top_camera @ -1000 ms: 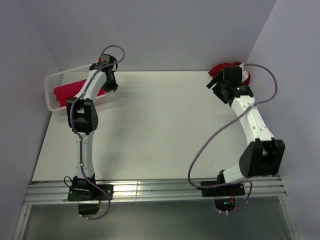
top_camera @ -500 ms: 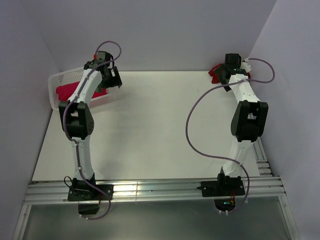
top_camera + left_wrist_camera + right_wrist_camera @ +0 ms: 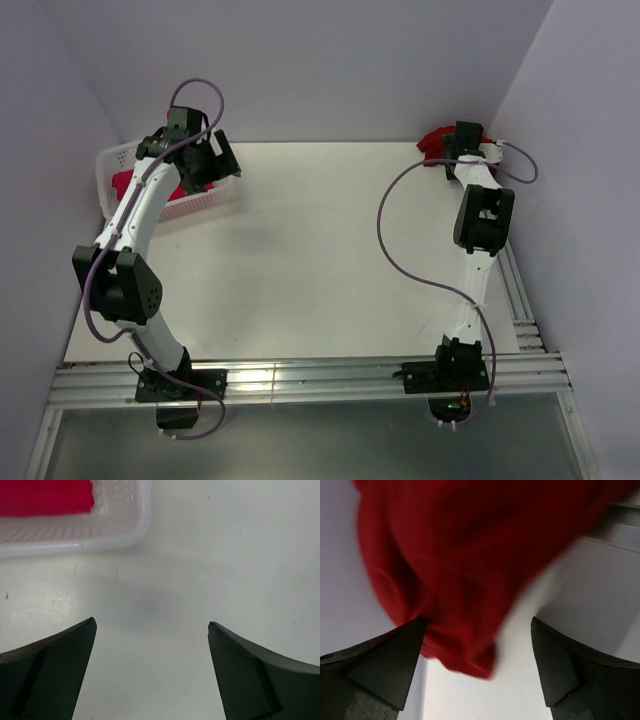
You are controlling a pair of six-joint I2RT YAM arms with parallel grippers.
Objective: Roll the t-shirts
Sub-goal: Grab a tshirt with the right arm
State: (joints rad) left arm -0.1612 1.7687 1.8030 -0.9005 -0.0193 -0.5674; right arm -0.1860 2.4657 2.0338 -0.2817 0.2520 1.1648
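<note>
The dark crimson cloth t-shirt is seen heaped at the far right corner of the white counter, right ahead of the right pincer. Its jaws are spread w/ cloth reaching between them, nothing pinched. No long axis can be read. The right arm is judged much nearer. The brighter pinkish-red cloth t-shirt is kept in the white plastic lattice basket, ahead-left of the left pincer, also spread, over bare counter.
</note>
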